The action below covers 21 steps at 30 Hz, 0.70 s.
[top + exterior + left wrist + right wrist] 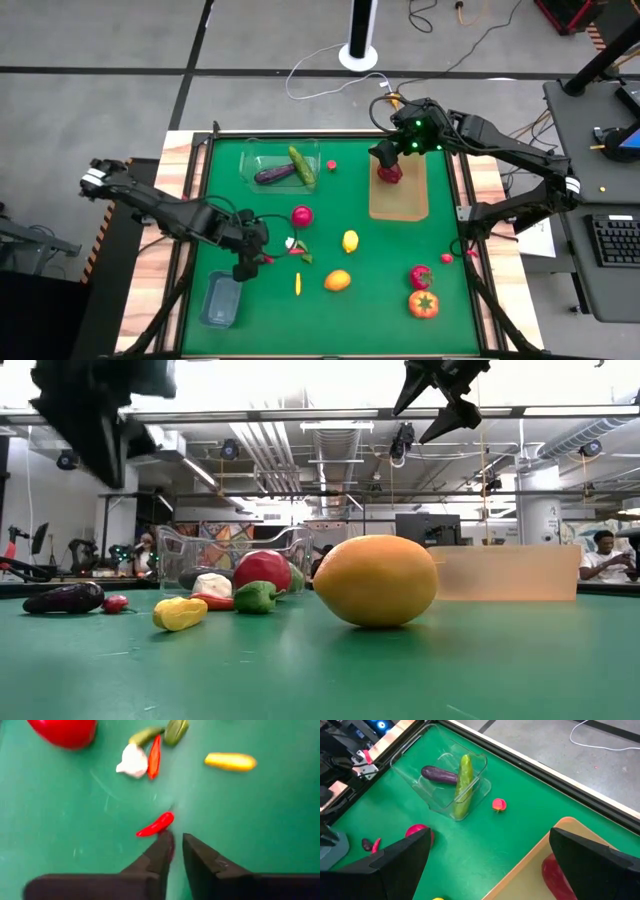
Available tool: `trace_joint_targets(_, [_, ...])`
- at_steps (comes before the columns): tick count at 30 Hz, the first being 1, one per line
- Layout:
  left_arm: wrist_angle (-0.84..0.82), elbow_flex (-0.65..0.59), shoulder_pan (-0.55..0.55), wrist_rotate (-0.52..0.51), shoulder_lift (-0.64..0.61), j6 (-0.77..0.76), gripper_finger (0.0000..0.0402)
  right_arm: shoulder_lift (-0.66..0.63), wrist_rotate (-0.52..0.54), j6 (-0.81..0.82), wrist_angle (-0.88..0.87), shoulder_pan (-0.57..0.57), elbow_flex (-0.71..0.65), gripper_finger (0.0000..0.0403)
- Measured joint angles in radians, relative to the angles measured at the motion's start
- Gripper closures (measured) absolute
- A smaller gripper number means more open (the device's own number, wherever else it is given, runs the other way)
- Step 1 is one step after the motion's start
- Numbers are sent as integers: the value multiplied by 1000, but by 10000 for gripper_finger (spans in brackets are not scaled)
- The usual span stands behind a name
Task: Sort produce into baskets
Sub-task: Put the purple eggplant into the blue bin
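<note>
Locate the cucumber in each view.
High: cucumber lies in the clear tub, far-left part of the mat, beside the eggplant.
Low: not distinguishable; the tub shows behind the front produce.
Left wrist: not in it.
Right wrist: cucumber in the tub, crossing the eggplant.
Shared landmark: the clear tub, visible in the high, low and right wrist views.

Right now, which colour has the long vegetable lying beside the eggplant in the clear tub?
Green. The cucumber shows best in the right wrist view.
</note>
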Motion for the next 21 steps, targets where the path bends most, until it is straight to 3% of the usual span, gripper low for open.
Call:
trace_joint_targets(11, [73,-103,-1,-5,92,-33,200,0,0,0,5,0,-2,7])
trace_joint_targets(15, [127,-133,-1,-4,117,-33,183,0,0,-3,8,0,-2,7])
trace_joint_targets(21, [164,-150,-2,22,174,-33,195,14,1,-8,10,0,-5,7])
